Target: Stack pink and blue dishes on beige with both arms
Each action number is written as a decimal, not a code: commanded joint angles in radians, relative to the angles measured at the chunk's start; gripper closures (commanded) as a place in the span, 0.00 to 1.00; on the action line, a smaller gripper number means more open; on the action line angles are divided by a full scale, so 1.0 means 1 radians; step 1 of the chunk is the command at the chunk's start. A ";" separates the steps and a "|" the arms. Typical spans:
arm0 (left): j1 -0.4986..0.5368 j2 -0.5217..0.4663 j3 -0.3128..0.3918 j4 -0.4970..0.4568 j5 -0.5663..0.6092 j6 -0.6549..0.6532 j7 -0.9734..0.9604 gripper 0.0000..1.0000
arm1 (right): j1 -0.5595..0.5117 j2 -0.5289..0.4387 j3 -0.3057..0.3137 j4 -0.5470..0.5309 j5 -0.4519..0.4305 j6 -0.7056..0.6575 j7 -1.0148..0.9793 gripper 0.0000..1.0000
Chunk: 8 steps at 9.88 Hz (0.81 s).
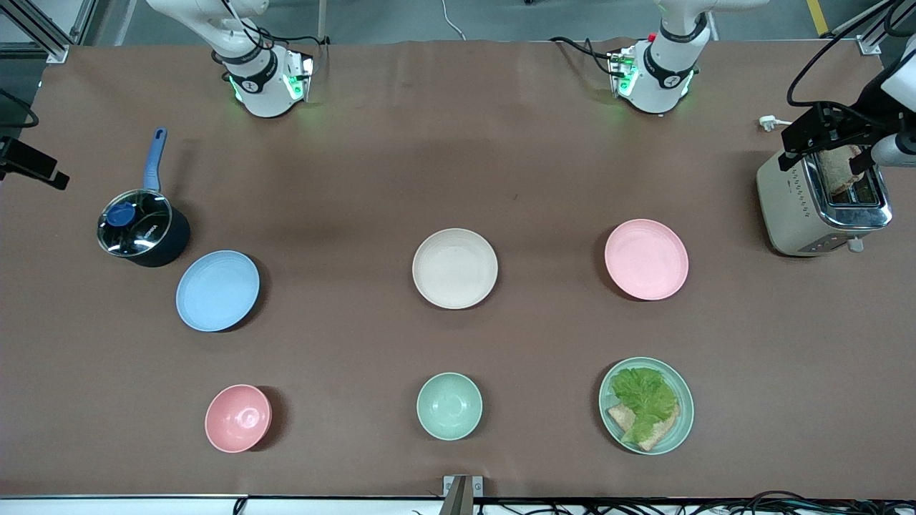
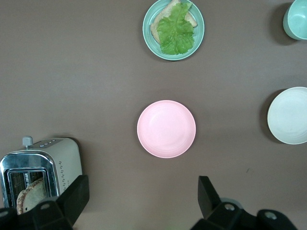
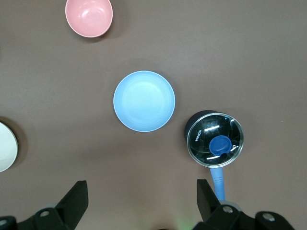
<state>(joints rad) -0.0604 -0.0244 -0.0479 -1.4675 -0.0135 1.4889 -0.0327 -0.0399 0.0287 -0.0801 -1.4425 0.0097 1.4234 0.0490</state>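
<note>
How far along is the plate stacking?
Nothing is stacked yet. The beige plate lies bare mid-table; the pink plate and blue plate lie apart from it. The left end effector hangs open over the pink, the right end effector over the blue. Both pickups remain.

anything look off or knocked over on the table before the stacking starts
Nothing stands out. The pink plate, blue plate and beige plate lie flat and apart, all empty. Both bowls sit upright, and the lidded pot and toaster stand upright.
</note>
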 commanded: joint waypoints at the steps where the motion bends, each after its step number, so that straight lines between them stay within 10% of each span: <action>1: -0.006 -0.008 0.000 -0.034 0.006 -0.009 -0.006 0.00 | -0.001 -0.013 0.005 -0.015 -0.022 0.008 -0.015 0.00; 5: -0.007 0.011 0.038 -0.051 -0.026 0.002 0.016 0.00 | -0.003 -0.003 0.005 -0.003 -0.017 -0.004 -0.017 0.00; 8: -0.003 0.032 0.111 -0.293 -0.092 0.254 0.088 0.01 | -0.009 0.098 0.000 -0.018 0.016 0.087 -0.078 0.00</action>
<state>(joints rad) -0.0601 -0.0020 0.0372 -1.6123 -0.0733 1.6313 0.0158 -0.0406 0.0597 -0.0809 -1.4539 0.0130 1.4593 0.0157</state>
